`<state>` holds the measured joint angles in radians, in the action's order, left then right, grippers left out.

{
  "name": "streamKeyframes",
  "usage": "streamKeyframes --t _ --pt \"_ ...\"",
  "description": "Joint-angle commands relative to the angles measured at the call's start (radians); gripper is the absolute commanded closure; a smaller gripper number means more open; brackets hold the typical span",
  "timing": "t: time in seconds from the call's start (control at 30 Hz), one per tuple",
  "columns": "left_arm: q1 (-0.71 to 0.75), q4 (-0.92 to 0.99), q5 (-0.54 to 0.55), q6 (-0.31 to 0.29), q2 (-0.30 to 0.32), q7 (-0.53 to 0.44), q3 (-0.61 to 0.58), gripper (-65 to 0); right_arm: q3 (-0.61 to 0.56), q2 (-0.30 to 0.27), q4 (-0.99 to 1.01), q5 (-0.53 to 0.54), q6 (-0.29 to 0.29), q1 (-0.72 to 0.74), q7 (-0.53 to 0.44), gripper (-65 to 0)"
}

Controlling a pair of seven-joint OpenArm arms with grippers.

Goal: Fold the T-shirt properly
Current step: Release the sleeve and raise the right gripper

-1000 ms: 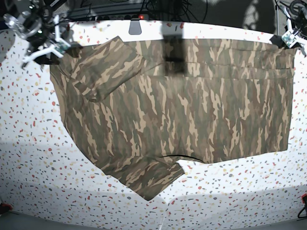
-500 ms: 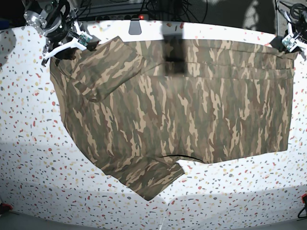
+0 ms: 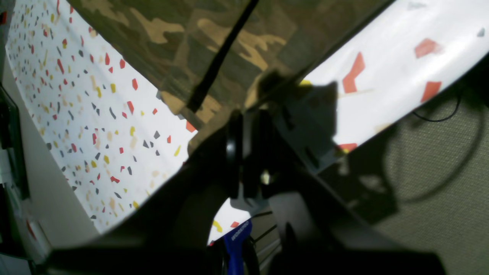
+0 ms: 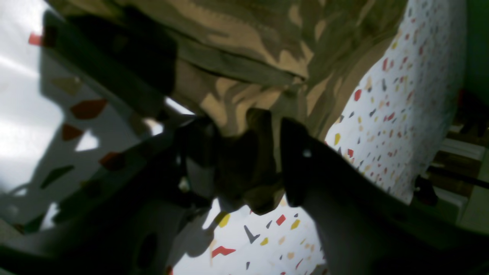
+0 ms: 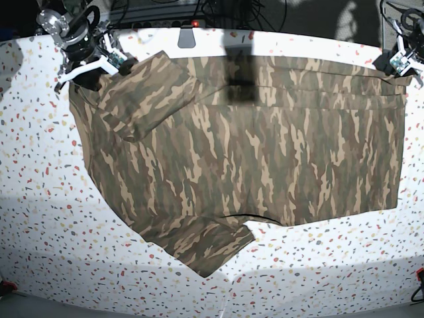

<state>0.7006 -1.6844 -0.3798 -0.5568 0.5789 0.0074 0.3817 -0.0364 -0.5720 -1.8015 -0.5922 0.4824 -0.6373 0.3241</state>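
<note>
The camouflage T-shirt lies spread flat across the speckled table, with one sleeve folded over at the back left and the other pointing toward the front. My right gripper is at the shirt's back left corner. In the right wrist view it is partly open around a bunched fold of the shirt. My left gripper is at the back right corner. In the left wrist view it is closed on the shirt's edge.
Cables and a red-lit device run along the table's back edge. A dark shadow band crosses the shirt's back middle. The table's right edge and green floor lie just beside the left gripper. Bare table shows at the front and left.
My right gripper has moved right and slightly down from off the shirt's back left corner onto that corner. My left gripper has barely shifted. The shirt lies as before.
</note>
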Motion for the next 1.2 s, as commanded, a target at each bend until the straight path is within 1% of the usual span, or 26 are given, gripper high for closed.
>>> streamKeyframes --t 0.0,0.07,0.13,0.2,0.27,0.33,0.47,0.63,0.73,0.83,0.97,1.17 --pt "0.005 -0.014 0.003 0.014 0.017 0.0 0.012 0.0 0.004 -0.006 0.001 -0.007 0.008 -0.006 0.046 -24.1" --pt "0.005 -0.014 0.003 0.014 0.017 0.0 0.012 0.0 0.004 -0.003 0.001 -0.006 0.008 -0.006 0.057 -22.2" --pt "0.004 -0.014 0.003 0.014 0.017 0.0 0.012 0.0 0.004 -0.004 0.001 -0.002 0.008 -0.006 0.068 -18.2" --pt "0.003 -0.014 0.003 0.014 0.017 0.001 0.012 0.0 0.004 -0.004 0.001 -0.002 0.008 -0.006 0.083 -11.0" --pt "0.003 -0.014 0.003 0.014 0.017 0.001 0.012 0.0 0.004 -0.004 0.001 -0.003 0.007 -0.006 0.097 0.0" --pt "0.003 -0.014 0.003 0.014 0.017 0.001 0.012 0.0 0.004 -0.004 0.001 -0.002 0.0 -0.009 0.098 0.0" --pt "0.003 -0.014 0.003 0.014 0.017 0.001 0.012 0.0 0.004 -0.004 -0.015 -0.002 -0.091 -0.052 0.096 0.0" --pt "0.003 -0.014 0.003 0.014 0.017 0.017 0.012 0.0 0.004 -0.004 -0.049 0.01 -0.204 -0.167 0.077 0.0" --pt "0.003 -0.014 0.003 0.014 0.017 0.02 0.012 0.0 0.004 -0.004 -0.05 0.012 -0.255 -0.216 0.076 0.0" --pt "0.006 -0.014 0.003 0.014 0.017 0.04 0.012 0.0 0.004 -0.004 -0.05 0.012 -0.28 -0.247 0.072 0.0" --pt "0.014 -0.014 0.003 0.014 0.018 0.123 0.012 0.0 0.004 -0.003 -0.05 0.013 -0.301 -0.262 0.073 0.0" --pt "0.02 -0.014 0.004 0.014 0.018 0.15 0.012 0.0 0.004 -0.002 -0.053 0.031 -0.31 -0.273 0.073 0.0"
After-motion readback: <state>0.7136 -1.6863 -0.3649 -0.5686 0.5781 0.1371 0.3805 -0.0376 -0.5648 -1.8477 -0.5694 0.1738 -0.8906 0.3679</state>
